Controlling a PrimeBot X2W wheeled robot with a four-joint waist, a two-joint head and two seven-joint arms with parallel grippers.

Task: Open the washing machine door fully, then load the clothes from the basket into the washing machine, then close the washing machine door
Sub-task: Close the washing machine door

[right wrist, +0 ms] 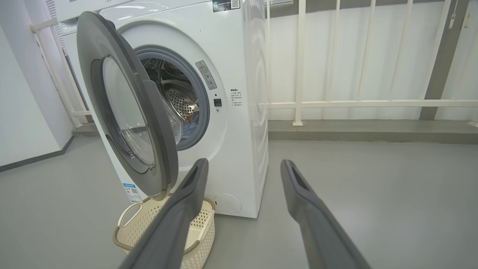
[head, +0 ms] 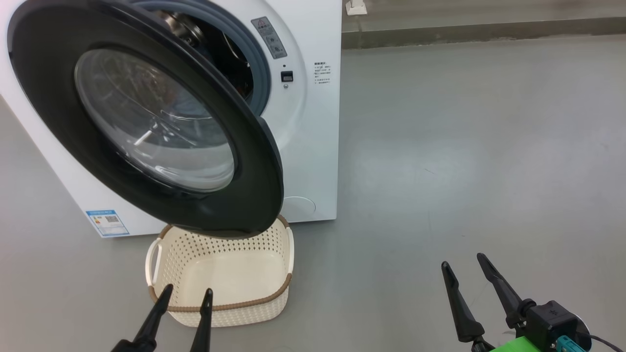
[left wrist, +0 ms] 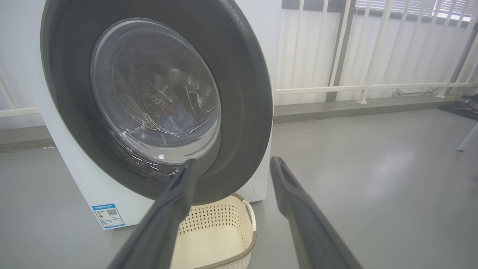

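Washing machine door: The washing machine door (head: 146, 117) is standing partly swung out on its left hinge. Its black ring and bulging glass are facing the robot and covering most of the opening in the head view.
Clothes: The clothes (right wrist: 191, 125) are lying inside the drum (right wrist: 175, 93). A patch of blue fabric is showing low in the opening, past the door's free edge.
Basket: The basket (head: 230, 318) is sitting on the floor (head: 464, 146) just in front of the washing machine (head: 313, 146). Its far end is tucking under the door's lower edge and its cream bottom is showing.
Machine front: A grey gasket (head: 261, 83) is ringing the opening, with a warning sticker (head: 269, 36) and a small dark latch (head: 286, 76) to its right. A blue label sticker (head: 107, 222) is sitting low on the left and a round filter cover (head: 298, 208) low on the right.
In the way: The door is hanging between the left end effector (head: 189, 289) and the drum, leaving a gap on the right side.
Left end effector: Its fingers are standing spread and gripping nothing. In the head view its tips are overlapping the basket's near rim, and contact cannot be told.
Right end effector: The right end effector (head: 462, 260) is hovering with fingers apart and nothing between them. It is over the floor, well apart from the machine.
Surroundings: A white railing (right wrist: 298, 63) is running behind the machine, in front of a pale wall.
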